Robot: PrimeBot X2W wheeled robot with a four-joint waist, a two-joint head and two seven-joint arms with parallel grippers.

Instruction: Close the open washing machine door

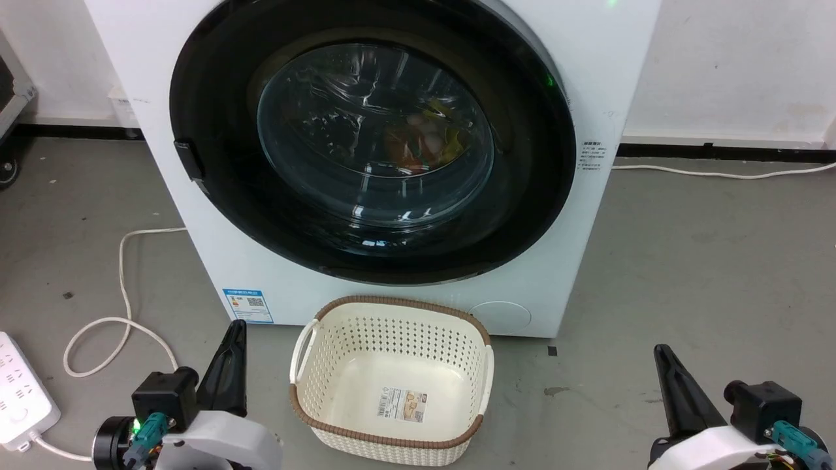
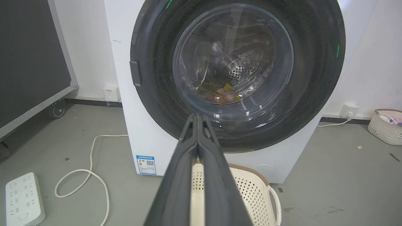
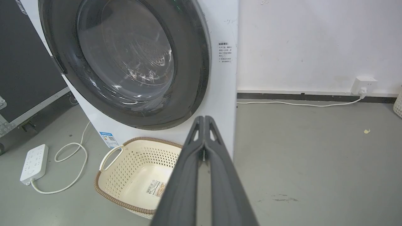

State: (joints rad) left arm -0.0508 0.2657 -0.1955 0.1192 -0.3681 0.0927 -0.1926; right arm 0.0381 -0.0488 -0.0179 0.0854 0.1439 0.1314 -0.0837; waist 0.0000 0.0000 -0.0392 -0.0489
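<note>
The white washing machine stands straight ahead on the grey floor. Its round washing machine door, with a glossy black rim and bulging glass, stands slightly open, and coloured laundry shows through the glass. My left gripper rests low at the left, shut and holding nothing, well short of the machine. My right gripper sits low at the right, also shut and holding nothing. In the left wrist view the washing machine door is beyond my left gripper. In the right wrist view the washing machine door is up-left of my right gripper.
A cream perforated basket sits on the floor against the machine's foot, between my grippers. A white power strip and looped cable lie at the left. A black wheeled case stands further left, and another basket stands by the right wall.
</note>
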